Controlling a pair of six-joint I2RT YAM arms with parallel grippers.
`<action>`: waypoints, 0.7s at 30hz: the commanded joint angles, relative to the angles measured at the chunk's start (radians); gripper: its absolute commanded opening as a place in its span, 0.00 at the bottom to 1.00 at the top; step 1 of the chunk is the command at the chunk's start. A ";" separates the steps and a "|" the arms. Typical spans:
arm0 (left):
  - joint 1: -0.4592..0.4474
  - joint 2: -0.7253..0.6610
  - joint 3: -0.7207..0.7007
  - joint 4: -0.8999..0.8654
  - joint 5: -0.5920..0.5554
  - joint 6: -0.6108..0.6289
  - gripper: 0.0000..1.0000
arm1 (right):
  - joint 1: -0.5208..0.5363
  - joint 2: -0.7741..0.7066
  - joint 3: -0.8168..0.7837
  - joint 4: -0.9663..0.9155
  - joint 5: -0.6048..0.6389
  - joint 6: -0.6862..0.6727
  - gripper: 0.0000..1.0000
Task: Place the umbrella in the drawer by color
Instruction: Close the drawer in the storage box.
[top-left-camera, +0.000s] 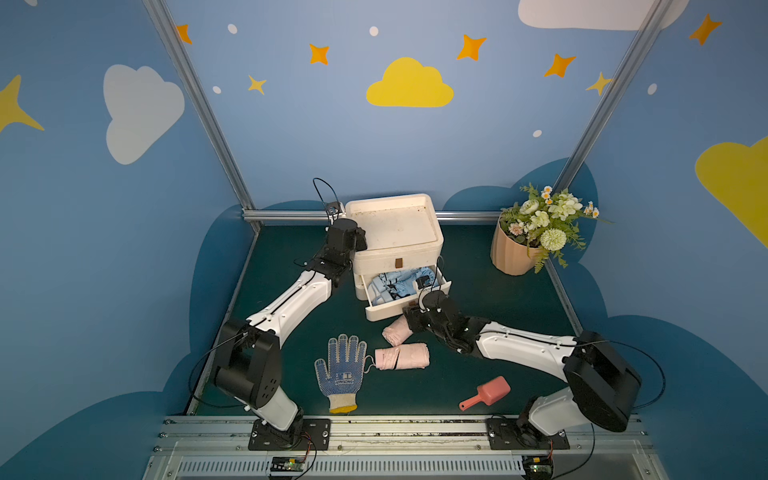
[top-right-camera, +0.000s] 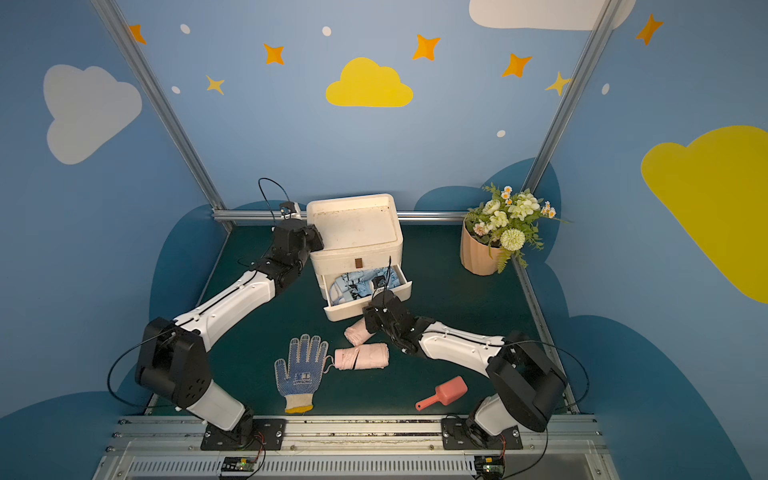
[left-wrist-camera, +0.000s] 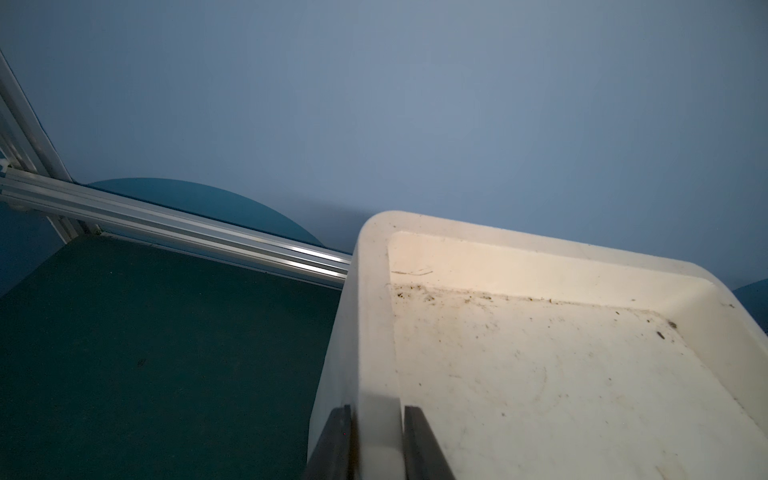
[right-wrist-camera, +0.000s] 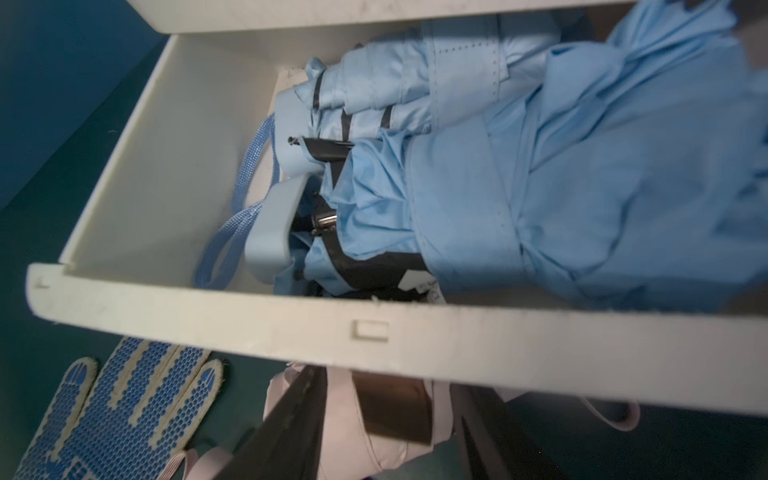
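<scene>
A white two-drawer cabinet (top-left-camera: 390, 198) stands at the back of the green table. Its lower drawer (top-left-camera: 388, 309) (right-wrist-camera: 374, 328) is pulled out and holds light blue folded umbrellas (top-left-camera: 399, 282) (right-wrist-camera: 540, 187). The upper drawer is closed. Two pink folded umbrellas lie in front of it. My right gripper (top-left-camera: 409, 321) (right-wrist-camera: 390, 399) is open around the brown pull tab of the drawer's front panel. Both pink umbrellas lie loose. My left gripper (top-left-camera: 359, 239) (left-wrist-camera: 378, 409) is shut on the cabinet's top rim (left-wrist-camera: 374, 332) at its left side.
A blue-dotted work glove (top-left-camera: 340, 370) lies left of the pink umbrellas, and a red scoop (top-left-camera: 486, 392) sits near the front edge. A pot of flowers (top-left-camera: 515, 249) stands at the back right. Metal rails border the table.
</scene>
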 joint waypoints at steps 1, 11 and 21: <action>-0.059 -0.010 -0.037 -0.092 0.188 0.016 0.14 | -0.029 0.024 0.050 0.303 0.147 -0.073 0.54; -0.066 -0.019 -0.036 -0.107 0.237 -0.043 0.15 | -0.030 0.237 0.117 0.630 0.098 -0.173 0.53; -0.066 -0.001 0.012 -0.185 0.231 -0.062 0.16 | 0.004 0.242 0.133 0.730 0.137 -0.224 0.51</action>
